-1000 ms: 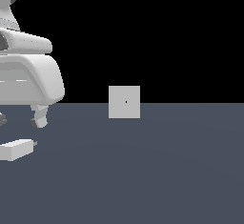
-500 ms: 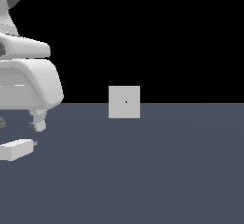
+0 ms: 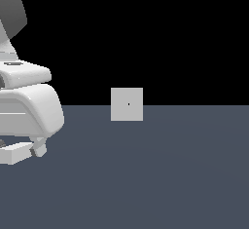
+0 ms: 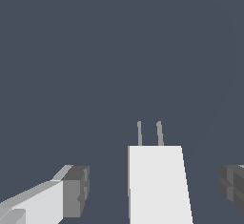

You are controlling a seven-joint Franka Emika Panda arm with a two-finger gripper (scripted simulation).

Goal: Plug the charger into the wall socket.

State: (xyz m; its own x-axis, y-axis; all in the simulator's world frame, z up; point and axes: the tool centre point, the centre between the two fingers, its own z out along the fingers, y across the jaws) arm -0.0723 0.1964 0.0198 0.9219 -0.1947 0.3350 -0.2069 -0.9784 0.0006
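One charger (image 4: 157,182) between open fingers (image 4: 71,192)

The exterior view sits low, facing level across the counter (image 3: 160,174) toward the wall socket (image 3: 127,104). The wrist view looks closely down between the gripper (image 4: 155,189) fingers. Both share the charger (image 4: 157,185).

1. I see flat, even light on the grey floor (image 3: 160,174); no cast shadows.
2. Background is pure black in the upper frame.
3. Edges render sharp; no blur, glare or distortion.
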